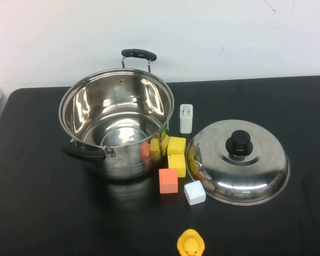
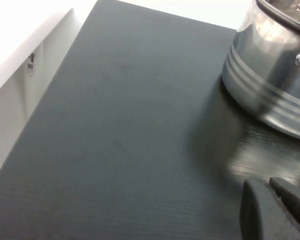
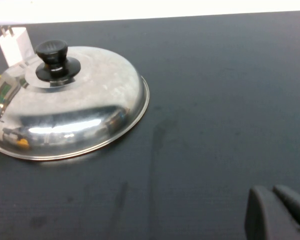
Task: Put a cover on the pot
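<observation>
Looking at the scene: you see an open pot (image 1: 117, 125) standing left of centre on the black table (image 1: 32, 213), toward the far edge, one black handle (image 1: 139, 54) facing the far edge and one (image 1: 83, 152) facing the near edge.
Lid: a domed steel lid (image 1: 238, 162) with a black knob (image 1: 239, 143) lies rim-down on the right half of the table, well apart from the pot's rim.
Left gripper: the left gripper (image 2: 275, 210) shows only as a dark tip in its wrist view, high over bare table near the pot's wall on the left side; you cannot tell from this sliver whether its jaws are parted or closed.
Right gripper: the right gripper (image 3: 280, 212) is likewise just a dark tip, over bare table on the right side, apart from the lid; its jaw state cannot be told either. Neither holds anything.
Clutter: yellow blocks (image 1: 176, 154), an orange block (image 1: 168, 180), a white cube (image 1: 194, 192) and a white charger plug (image 1: 186, 118) sit between pot and lid; a yellow duck (image 1: 191, 244) stands at the near edge.
Risk, slip: the knob is small and smooth, so a shallow pinch may let the lid tilt or drop.
Risk, collision: dragging the lid low would likely sweep the blocks or knock the plug.
Risk, seating: an off-centre descent could catch the rim and nudge the pot.
Hidden: both arms are absent from the high view; the duck is cut off by the frame; blocks next to the pot blend with their reflections, so their count is uncertain.
</observation>
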`<state>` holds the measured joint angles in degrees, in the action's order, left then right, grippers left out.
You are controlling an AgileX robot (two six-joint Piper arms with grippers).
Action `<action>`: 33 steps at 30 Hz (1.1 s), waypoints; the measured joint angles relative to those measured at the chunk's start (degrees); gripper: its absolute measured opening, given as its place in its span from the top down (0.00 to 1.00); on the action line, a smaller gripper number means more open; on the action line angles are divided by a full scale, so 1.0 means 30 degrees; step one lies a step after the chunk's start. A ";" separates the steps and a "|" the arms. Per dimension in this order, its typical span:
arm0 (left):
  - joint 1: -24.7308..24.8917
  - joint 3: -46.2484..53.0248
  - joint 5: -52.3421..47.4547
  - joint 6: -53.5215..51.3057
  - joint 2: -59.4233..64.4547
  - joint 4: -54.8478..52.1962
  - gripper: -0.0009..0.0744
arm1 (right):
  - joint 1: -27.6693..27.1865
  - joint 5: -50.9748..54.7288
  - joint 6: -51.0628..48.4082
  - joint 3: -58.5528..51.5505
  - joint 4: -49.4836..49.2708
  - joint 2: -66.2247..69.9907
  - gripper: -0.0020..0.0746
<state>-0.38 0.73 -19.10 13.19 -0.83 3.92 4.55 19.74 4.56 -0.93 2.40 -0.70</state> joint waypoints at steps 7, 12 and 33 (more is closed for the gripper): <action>0.0000 0.0000 0.0036 0.0030 0.0000 0.0000 0.99 | 0.0000 0.0000 0.0000 0.0000 0.0000 0.0000 0.98; 0.0000 0.0000 0.0036 0.0033 0.0000 0.0000 0.99 | 0.0000 0.0000 0.0060 0.0000 -0.1199 0.0000 0.98; 0.0000 0.0000 0.0036 0.0033 0.0000 0.0000 0.99 | 0.0000 -0.2714 -0.0854 -0.0219 -1.6740 0.0000 0.98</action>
<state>-0.38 0.73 -18.99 13.28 -0.83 3.92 4.55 11.60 2.00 -1.59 -47.82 -0.70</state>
